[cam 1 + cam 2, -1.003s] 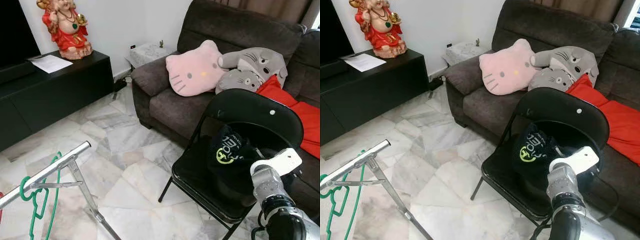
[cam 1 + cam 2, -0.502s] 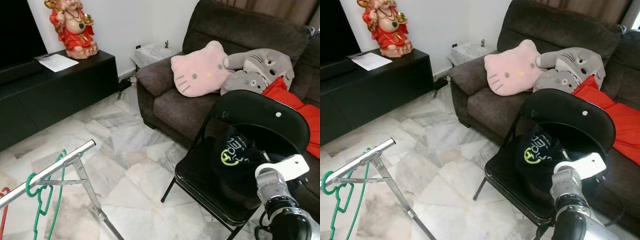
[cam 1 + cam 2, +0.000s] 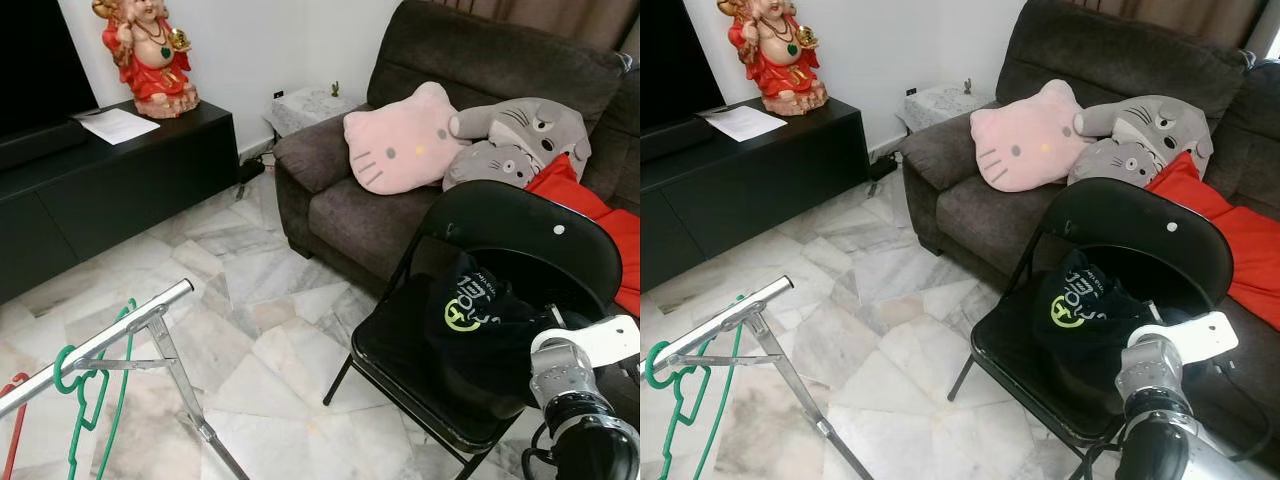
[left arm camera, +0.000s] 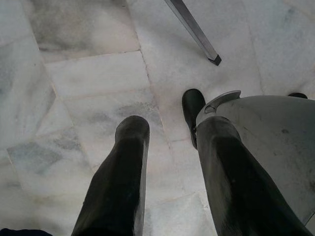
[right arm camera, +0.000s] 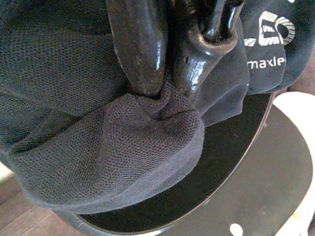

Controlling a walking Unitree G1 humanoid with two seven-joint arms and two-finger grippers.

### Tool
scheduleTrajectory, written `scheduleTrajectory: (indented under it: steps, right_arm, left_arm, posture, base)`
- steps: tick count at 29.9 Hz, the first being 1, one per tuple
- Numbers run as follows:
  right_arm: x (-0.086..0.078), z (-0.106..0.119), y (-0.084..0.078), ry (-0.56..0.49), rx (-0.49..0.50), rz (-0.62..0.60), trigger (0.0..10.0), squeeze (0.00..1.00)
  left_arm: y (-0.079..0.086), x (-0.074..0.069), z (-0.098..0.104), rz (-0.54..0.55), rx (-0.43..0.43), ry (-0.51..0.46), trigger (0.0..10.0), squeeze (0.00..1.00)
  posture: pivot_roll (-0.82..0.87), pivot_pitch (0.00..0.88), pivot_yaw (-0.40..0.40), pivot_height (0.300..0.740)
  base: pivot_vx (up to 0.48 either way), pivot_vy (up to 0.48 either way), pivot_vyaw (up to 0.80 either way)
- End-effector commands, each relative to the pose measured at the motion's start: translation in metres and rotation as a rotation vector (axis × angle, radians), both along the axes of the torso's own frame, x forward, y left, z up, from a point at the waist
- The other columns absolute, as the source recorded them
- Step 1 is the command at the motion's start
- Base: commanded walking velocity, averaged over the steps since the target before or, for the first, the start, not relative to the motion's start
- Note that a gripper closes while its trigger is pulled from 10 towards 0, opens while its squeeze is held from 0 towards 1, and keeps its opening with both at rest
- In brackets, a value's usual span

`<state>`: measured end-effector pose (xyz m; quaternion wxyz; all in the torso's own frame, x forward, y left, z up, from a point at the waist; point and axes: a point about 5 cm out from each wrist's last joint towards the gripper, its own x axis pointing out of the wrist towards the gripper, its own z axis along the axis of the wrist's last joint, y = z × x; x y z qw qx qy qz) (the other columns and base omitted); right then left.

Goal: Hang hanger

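Camera has swung slightly since a second ago; right forearm has slid toward the frame's lower right, room things unmoved.

Left to right:
- red hanger [image 3: 10, 425], one, at the frame edge on the drying-rack rail [image 3: 95, 346].
- green hanger [image 3: 85, 395], one, hooked on the same rail, hanging free.
- left gripper [image 4: 170, 147] hangs over marble floor [image 4: 74, 73], fingers apart, nothing between them; a rack foot [image 4: 194, 32] near.
- folding chair [image 3: 520, 235], one, black; black garment [image 3: 480, 320] with green logo heaped in a black tub on the seat.
- right gripper [image 5: 170, 73] at the chair, fingers pinched together on a fold of that garment.
- sofa [image 3: 470, 60] behind: pink cat cushion [image 3: 405, 140], one; grey plush toys [image 3: 515, 135], two; red cloth [image 3: 590, 215], one.

Judgement: step in hand is lifting the garment. Grip is a small pinch of mesh; lift slowly, straight up, clear of the chair back, so the fold does not slip.
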<state>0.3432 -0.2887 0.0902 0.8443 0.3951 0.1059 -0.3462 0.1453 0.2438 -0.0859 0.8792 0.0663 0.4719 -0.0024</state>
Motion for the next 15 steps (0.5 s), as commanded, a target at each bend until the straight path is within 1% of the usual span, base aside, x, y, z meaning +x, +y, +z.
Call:
scheduleTrajectory:
  steps: [1,5,11,12,13,14,15]
  right_arm:
    - [0.002,0.005,-0.001,-0.013,-0.031,0.011,10.0,1.00]
    - [0.003,0.006,-0.002,-0.013,-0.052,0.017,10.0,1.00]
    - [0.005,0.013,-0.005,-0.025,-0.081,0.014,10.0,0.99]
    - [0.006,0.015,-0.005,-0.030,-0.083,0.015,10.0,0.80]
    - [0.007,0.016,-0.005,-0.034,-0.085,0.016,10.0,0.10]
    - [0.007,0.016,-0.005,-0.034,-0.085,0.016,10.0,0.10]
    - [0.008,0.018,-0.005,-0.038,-0.084,0.017,10.0,0.00]
  left_arm:
    - [0.002,-0.007,-0.003,-0.021,0.017,0.041,10.0,0.00]
    - [0.001,-0.007,-0.003,-0.023,0.017,0.041,10.0,0.00]
    - [0.001,-0.007,-0.003,-0.025,0.019,0.043,10.0,0.00]
    - [0.001,-0.007,-0.003,-0.026,0.020,0.043,10.0,0.00]
    - [0.001,-0.007,-0.003,-0.026,0.020,0.044,10.0,0.00]
    - [0.001,-0.007,-0.003,-0.026,0.020,0.044,10.0,0.00]
    - [0.001,-0.007,-0.003,-0.027,0.019,0.044,10.0,0.00]
  posture:
    - [0.05,0.028,0.008,0.740]
    - [0.04,0.023,0.007,0.740]
    - [0.04,0.018,0.005,0.740]
    - [0.04,0.018,0.005,0.740]
    - [0.04,0.018,0.005,0.740]
    - [0.04,0.018,0.005,0.740]
    - [0.04,0.019,0.005,0.740]
  base:
    - [0.000,0.000,0.00]
    - [0.000,0.000,0.00]
    - [0.000,0.000,0.00]
    - [0.000,0.000,0.00]
    - [0.000,0.000,0.00]
    - [0.000,0.000,0.00]
    - [0.000,0.000,0.00]
